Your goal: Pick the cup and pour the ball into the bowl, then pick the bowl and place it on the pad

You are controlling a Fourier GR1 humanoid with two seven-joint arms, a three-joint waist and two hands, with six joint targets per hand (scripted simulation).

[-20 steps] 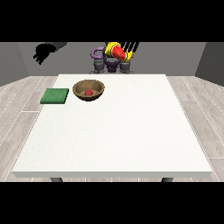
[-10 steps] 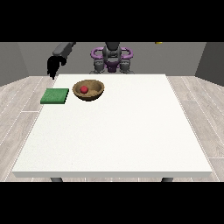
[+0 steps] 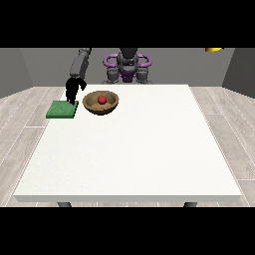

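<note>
Careful: your hand (image 3: 73, 89) beside the bowl (image 3: 101, 103), finger state unclear, may tip it, spilling the ball (image 3: 102, 99).

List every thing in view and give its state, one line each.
Ball: red, lying inside the bowl.
Bowl: upright on the table, beside the pad, not on it.
Pad: green, flat on the table, nothing resting on it.
Hand at the view's left: hanging over the pad's far corner, holding nothing.
Table: white, bearing bowl and pad.

A yellow object (image 3: 214, 49) is getting cut off at the top right, and the hand at the view's right is staying out of sight.
</note>
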